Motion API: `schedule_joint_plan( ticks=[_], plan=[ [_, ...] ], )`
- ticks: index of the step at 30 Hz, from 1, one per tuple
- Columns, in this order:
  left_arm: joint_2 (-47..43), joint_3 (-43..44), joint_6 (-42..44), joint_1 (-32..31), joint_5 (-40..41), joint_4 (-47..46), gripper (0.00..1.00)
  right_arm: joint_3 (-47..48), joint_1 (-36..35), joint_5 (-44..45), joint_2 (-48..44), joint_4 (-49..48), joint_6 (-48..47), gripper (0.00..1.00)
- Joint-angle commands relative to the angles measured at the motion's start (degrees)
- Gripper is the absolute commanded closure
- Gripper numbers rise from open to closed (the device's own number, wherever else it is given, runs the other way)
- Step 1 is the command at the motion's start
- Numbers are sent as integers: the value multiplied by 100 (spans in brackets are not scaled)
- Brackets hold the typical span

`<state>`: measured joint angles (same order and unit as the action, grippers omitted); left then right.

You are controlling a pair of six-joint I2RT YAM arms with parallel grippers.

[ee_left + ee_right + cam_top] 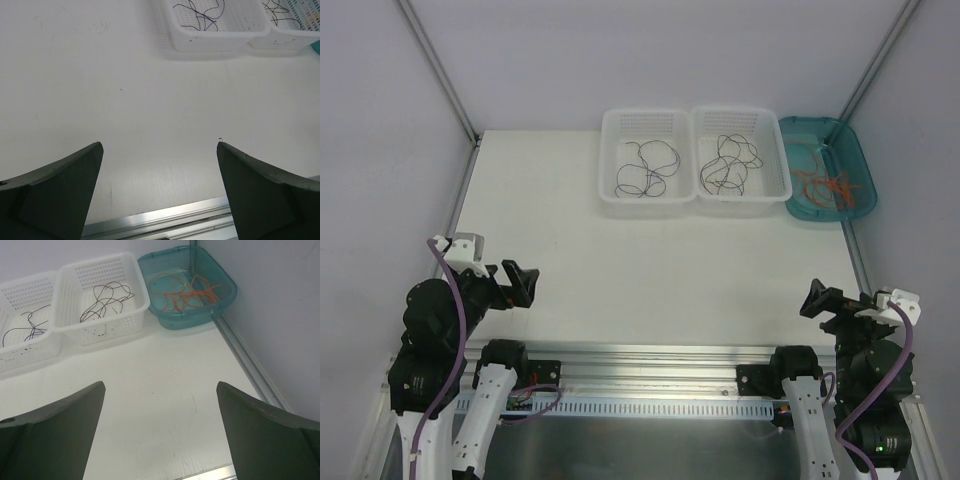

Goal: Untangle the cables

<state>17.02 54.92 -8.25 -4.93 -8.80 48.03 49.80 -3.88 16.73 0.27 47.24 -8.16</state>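
Three containers stood in a row at the far edge of the worktop (650, 270): a left white basket (608, 160), a middle white basket (782, 165) touching it, and a teal bin (817, 122) at the right. One loose curl of dark cables (645, 170) lay in the left basket, another dark curl (728, 165) in the middle one, and the orange cables (832, 185) sat in the teal bin. By colour they looked sorted, dark apart from orange. The orange bunch appeared bundled on itself, so some teasing apart was probably left; how knotted the dark loops were could not be told. The left hand (520, 284) and right hand (823, 300) hung near their bases, well apart from the containers, both spread fully wide and holding nothing.
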Motion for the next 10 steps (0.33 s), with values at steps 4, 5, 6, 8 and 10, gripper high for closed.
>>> schedule_joint_plan(
  ticks=[4, 5, 6, 8, 10],
  plan=[
    [-120, 72, 60, -52, 133, 4, 1, -41, -34, 120, -801, -172, -45, 0],
    [-120, 72, 60, -61, 133, 5, 1, -32, -34, 120, -801, -163, -36, 0],
    [-128, 81, 60, -70, 133, -4, 1, -6, -34, 111, -792, -172, -36, 1],
    [-137, 72, 69, -87, 133, -4, 1, 30, -43, 111, -783, -163, -45, 0],
    [-155, 72, 78, -96, 141, 13, 1, 65, -34, 129, -774, -154, -62, 1]
  ],
)
